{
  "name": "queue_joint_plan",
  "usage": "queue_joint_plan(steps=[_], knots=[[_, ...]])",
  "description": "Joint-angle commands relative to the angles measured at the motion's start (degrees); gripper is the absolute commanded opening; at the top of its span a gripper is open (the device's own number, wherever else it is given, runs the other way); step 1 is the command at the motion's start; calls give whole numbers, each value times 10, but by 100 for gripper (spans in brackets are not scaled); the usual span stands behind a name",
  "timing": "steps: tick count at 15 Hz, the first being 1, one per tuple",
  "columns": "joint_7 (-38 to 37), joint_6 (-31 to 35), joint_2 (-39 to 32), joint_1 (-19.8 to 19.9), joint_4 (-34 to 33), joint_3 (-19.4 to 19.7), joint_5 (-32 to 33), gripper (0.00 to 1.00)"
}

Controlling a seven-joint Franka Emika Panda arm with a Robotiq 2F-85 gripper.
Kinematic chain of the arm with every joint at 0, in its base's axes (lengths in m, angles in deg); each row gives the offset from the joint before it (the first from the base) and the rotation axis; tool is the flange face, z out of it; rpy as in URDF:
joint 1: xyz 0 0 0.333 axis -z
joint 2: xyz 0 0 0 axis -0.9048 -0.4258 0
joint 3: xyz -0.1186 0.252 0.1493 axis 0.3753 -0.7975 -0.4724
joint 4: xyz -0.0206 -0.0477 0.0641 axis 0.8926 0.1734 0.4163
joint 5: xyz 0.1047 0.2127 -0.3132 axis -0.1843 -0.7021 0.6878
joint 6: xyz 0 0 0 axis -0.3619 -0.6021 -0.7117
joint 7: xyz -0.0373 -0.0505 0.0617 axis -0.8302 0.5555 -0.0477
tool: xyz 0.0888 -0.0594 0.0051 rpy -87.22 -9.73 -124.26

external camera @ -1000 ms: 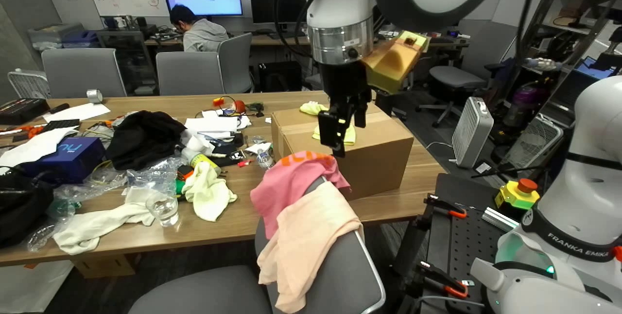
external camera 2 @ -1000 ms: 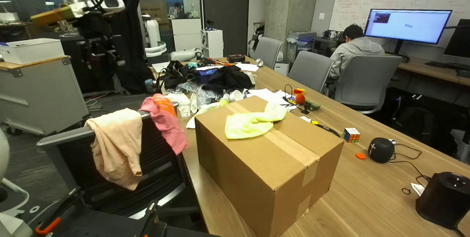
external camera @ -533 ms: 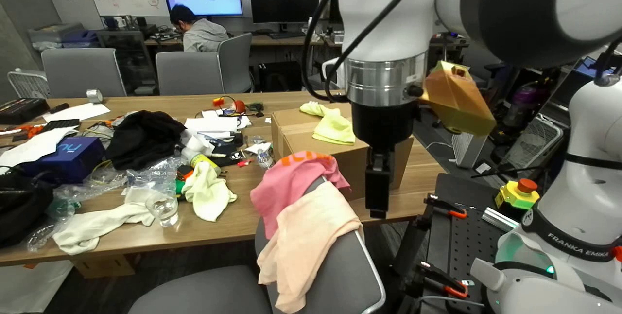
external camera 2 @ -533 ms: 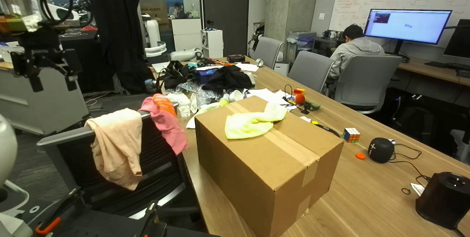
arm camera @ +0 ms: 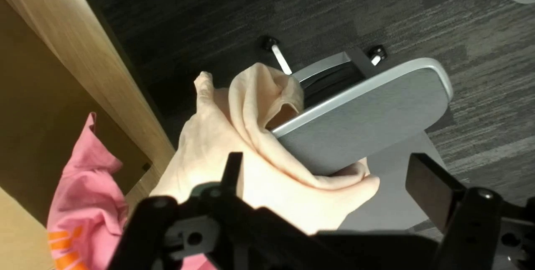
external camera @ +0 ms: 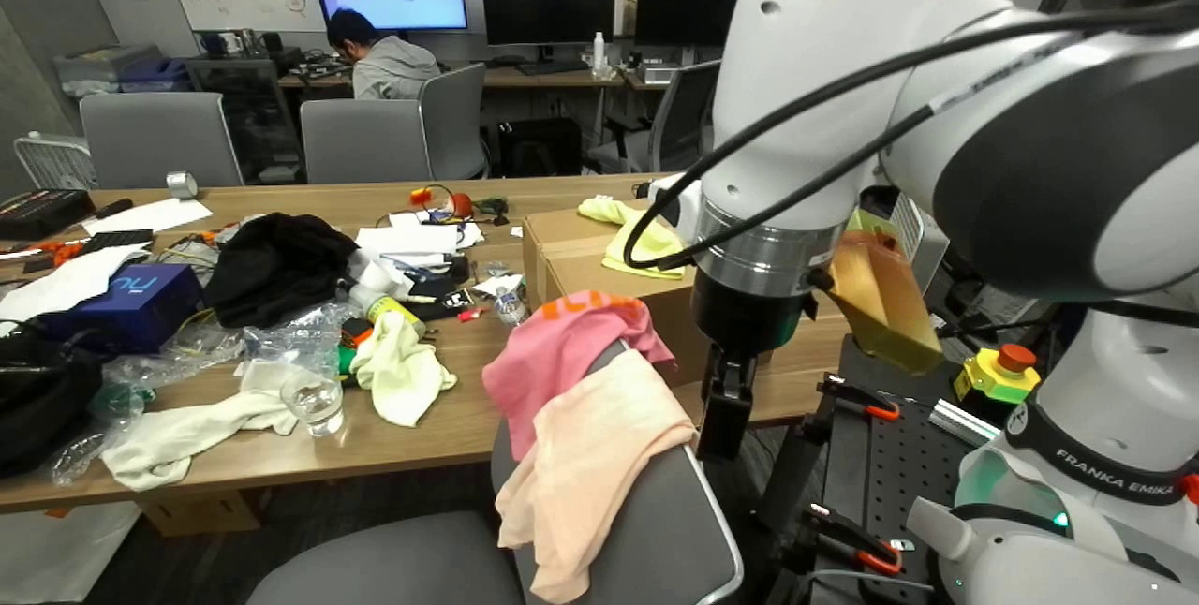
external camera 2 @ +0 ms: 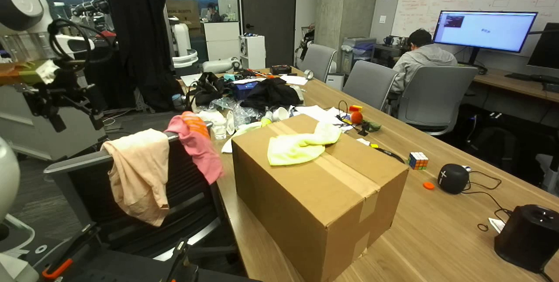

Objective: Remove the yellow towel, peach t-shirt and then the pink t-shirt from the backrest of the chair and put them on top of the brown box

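Observation:
The yellow towel lies crumpled on top of the brown box. Draped over the backrest of the grey chair are the peach t-shirt and, beside it, the pink t-shirt. My gripper hangs beyond the chair in this exterior view, apart from the cloths. Seen from the wrist, the gripper is wide open with nothing between its fingers; the peach t-shirt and backrest show below, the pink t-shirt further left.
The wooden table carries a glass, another pale yellow-green cloth, a black cloth and plastic clutter. A black mount with orange-handled clamps stands beside the chair. A person sits behind the table.
The arm has swung away from beside the box and come down towards the peach side of the chair, with the gripper turned. Towel, t-shirts, chair and box stay where they were.

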Motion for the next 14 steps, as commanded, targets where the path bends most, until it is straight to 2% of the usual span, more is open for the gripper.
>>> queue_joint_plan(steps=[1,6,14], knots=[[-64,97,-9,33,48,-32,68,100],[-138,134,-43,60,45,-58,133,100],[-194,159,-66,55,34,-76,151,100]])
